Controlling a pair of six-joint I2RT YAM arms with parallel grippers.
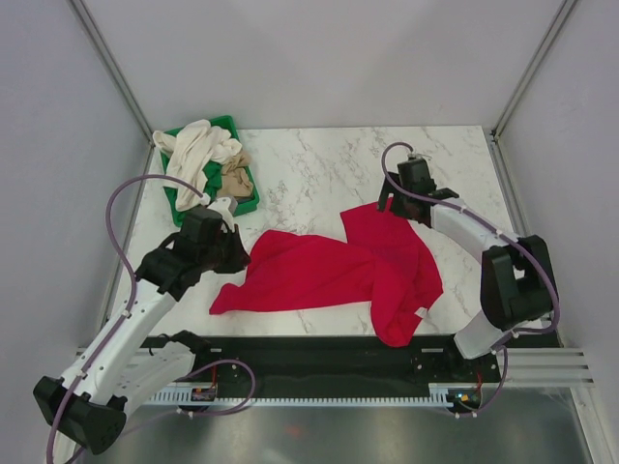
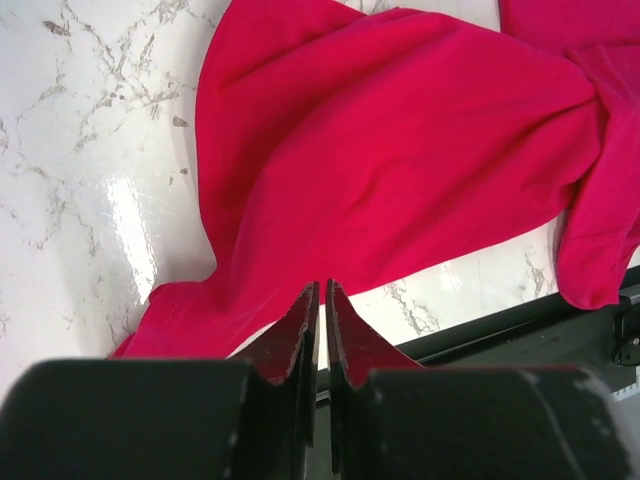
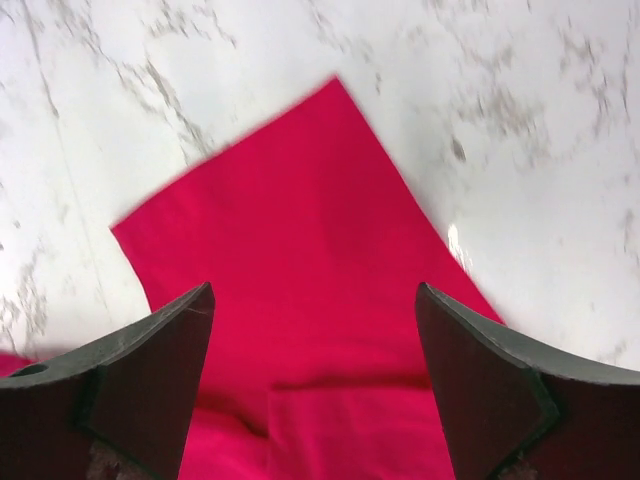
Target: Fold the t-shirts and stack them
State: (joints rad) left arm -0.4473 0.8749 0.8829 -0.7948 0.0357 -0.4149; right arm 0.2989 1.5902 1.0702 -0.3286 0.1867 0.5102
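A bright red t-shirt (image 1: 329, 271) lies crumpled across the middle of the marble table, with one end bunched near the front edge. My left gripper (image 1: 240, 253) hovers at the shirt's left upper edge. In the left wrist view its jaws (image 2: 322, 285) stand shut with only a thin slit and no cloth between them, and the red shirt (image 2: 400, 150) spreads beyond. My right gripper (image 1: 392, 201) is at the shirt's far right corner. In the right wrist view it (image 3: 315, 292) is open above a flat corner of the red shirt (image 3: 300, 250). A cream t-shirt (image 1: 198, 150) and a tan one (image 1: 235, 174) lie heaped in the tray.
A green plastic tray (image 1: 228, 124) sits at the back left of the table, close behind the left arm. Grey walls and metal frame posts enclose the table. A black rail (image 1: 319, 353) runs along the near edge.
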